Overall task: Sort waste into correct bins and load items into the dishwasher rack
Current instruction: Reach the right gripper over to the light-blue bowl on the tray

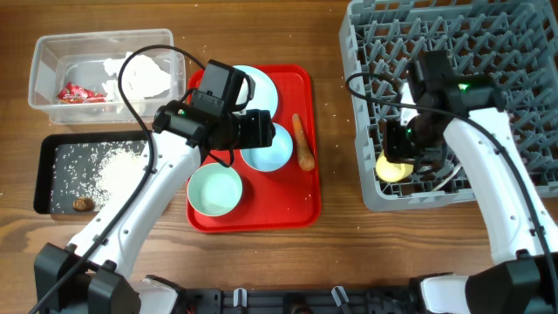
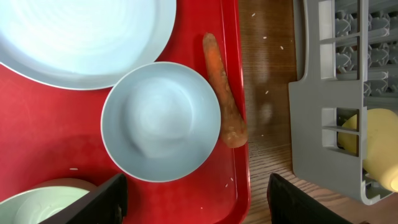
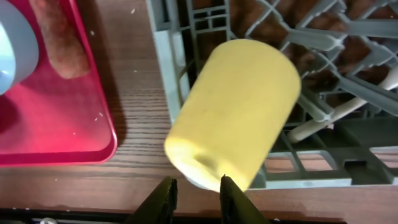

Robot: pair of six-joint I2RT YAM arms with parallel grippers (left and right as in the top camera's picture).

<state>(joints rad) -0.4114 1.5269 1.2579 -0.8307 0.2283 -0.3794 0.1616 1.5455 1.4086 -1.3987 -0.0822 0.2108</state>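
My left gripper is open and empty, hovering over a small pale blue bowl on the red tray. A second bowl and the blue plate also sit there, with the orange carrot along the tray's right side. My right gripper is partly shut and empty above the yellow cup, which lies tilted at the front left corner of the grey dishwasher rack.
The red tray lies at the middle. The clear tub at the back left holds white tissue and a red wrapper. The black tray holds rice and a brown lump.
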